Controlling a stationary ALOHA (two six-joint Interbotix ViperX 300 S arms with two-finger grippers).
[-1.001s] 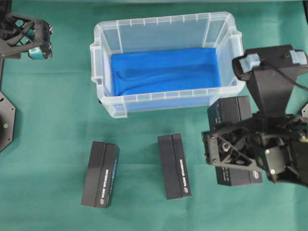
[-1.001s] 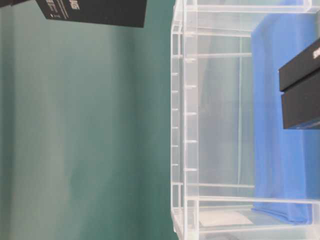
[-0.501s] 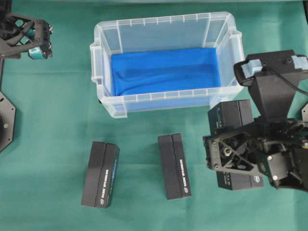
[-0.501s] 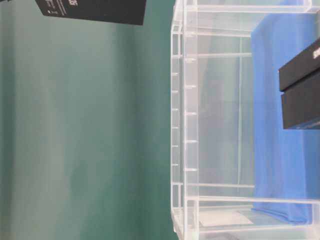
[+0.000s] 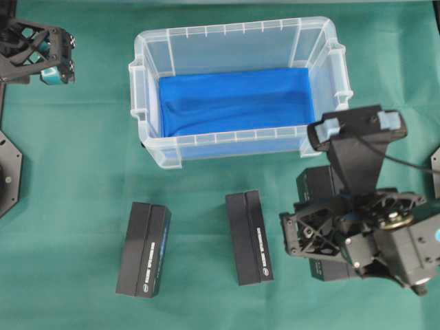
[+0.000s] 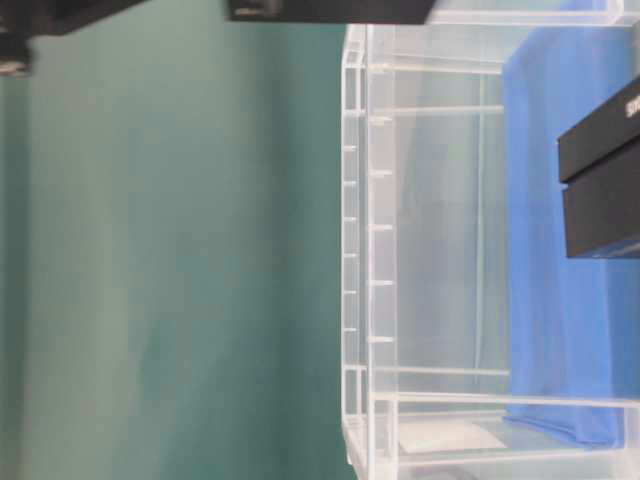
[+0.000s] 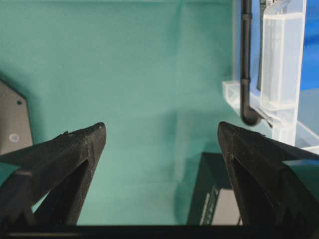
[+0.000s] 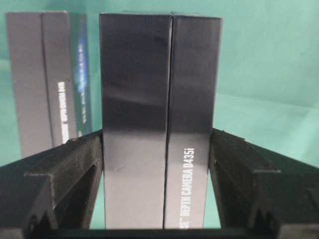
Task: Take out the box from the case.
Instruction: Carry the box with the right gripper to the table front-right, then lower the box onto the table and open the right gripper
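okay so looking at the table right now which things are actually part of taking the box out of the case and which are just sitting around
Part of the job:
- the clear plastic case
- the black depth camera box between the fingers of the right gripper, already outside the case

Just lying about:
- two more black boxes on the green mat, left one and middle one
- the blue cloth lining the case
- the left gripper, open, holding nothing

Box point(image 8: 159, 119) reads "DEPTH CAMERA D435i"
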